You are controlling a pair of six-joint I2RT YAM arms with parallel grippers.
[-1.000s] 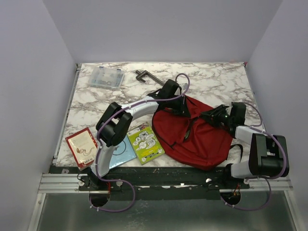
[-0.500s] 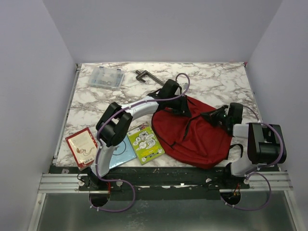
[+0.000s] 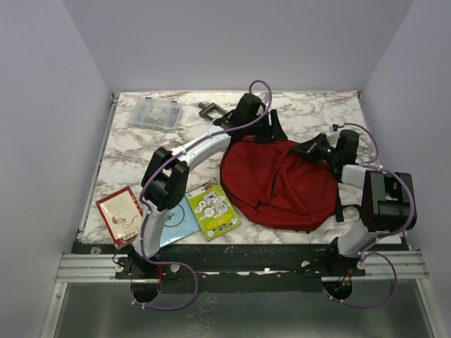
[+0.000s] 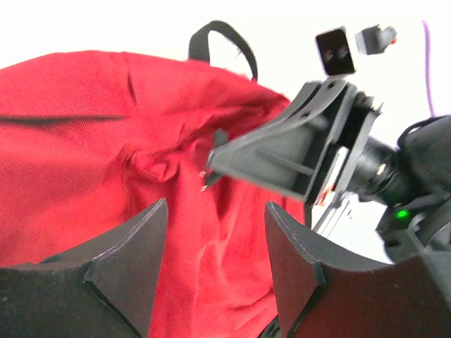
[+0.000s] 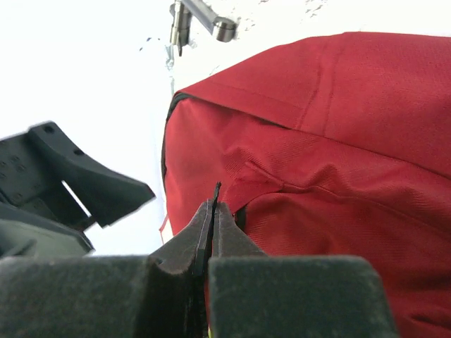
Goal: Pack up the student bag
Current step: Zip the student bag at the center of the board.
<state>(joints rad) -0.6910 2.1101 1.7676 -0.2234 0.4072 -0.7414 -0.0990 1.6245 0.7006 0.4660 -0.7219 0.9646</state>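
Wrist view alone shows right pincer [image 5: 213, 205] nipping student bag [image 5: 338, 127] tab [image 5: 216, 189].

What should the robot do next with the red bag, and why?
Probably the right gripper should slide sideways, gently. It is shut on a thin dark tab, likely the zip pull, on the student bag, which looks closed; the left gripper is open beside it.

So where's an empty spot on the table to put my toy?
Bare table lies between the clear box and the red booklet, and in the far right corner behind the backpack. It is crowded around the green booklet and the backpack.
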